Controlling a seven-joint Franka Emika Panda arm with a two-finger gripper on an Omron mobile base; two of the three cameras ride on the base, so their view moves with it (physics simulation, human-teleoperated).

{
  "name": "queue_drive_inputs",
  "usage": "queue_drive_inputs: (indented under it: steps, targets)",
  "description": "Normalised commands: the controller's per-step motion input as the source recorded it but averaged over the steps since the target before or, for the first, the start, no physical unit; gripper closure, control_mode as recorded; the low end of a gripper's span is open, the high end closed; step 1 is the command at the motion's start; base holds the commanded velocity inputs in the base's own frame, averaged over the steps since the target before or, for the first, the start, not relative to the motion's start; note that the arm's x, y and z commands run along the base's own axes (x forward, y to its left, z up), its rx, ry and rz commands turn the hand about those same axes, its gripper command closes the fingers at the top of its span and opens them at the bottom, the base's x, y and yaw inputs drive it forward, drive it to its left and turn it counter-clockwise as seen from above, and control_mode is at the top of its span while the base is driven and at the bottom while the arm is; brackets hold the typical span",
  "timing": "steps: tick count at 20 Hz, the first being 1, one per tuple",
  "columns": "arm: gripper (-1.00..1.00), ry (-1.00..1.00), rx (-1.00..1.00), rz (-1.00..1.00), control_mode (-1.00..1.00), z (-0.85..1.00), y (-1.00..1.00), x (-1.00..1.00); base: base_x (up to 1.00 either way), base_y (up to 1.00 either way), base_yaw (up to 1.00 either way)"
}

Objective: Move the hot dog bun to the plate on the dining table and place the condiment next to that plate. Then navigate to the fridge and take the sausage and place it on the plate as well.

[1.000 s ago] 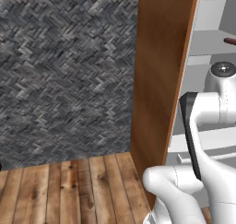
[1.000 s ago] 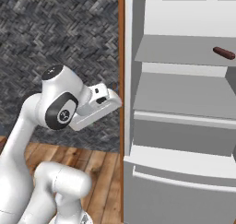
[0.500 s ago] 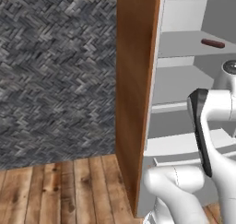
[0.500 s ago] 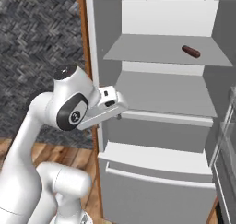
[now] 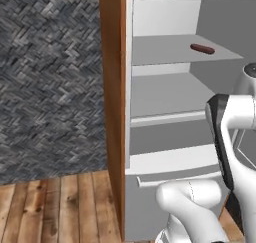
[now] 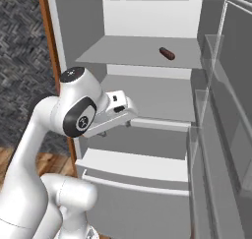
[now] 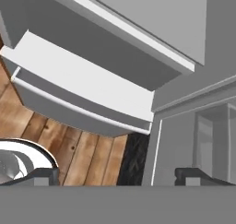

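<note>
- Since the earlier frames both base views have swung toward the fridge: its interior, which sat at the right edge of the picture, now takes up most of each view, so the camera has moved and not the things.
- Herringbone grey wall and wood plank floor lie far to the left of the end effector in the left base view.
- A brown wooden panel stands upright against the fridge's left side, left of the end effector.
- The arm is folded in front of the open fridge, with the hand at about the level of the lower shelf; in the right base view the end effector points down and slightly toward the fridge.
- The end effector's two dark fingertips stand wide apart, with nothing between them.
- In the hand view, the pale drawer front at the fridge's bottom and the floor lie beyond the fingertips.
- The sausage, small and dark reddish-brown, lies on the upper shelf, toward its right half; it also shows in the left base view.
- It sits above the end effector, further into the fridge and to its right, well apart from it and untouched.
- The fridge door, with clear bins, hangs open to the right of the end effector.
</note>
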Motion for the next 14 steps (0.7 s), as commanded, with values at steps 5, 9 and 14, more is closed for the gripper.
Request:
queue_drive_inputs:
  steps: [5,9,14]
  targets:
    - [-1.00,0.00,0.00,0.00,1.00,0.00,0.00,0.00,0.56,-0.19,0.00]
    - [-1.00,0.00,0.00,0.00,1.00,0.00,0.00,0.00,0.42,-0.28,0.00]
    - [-1.00,0.00,0.00,0.00,1.00,0.00,0.00,0.00,0.46,-0.30,0.00]
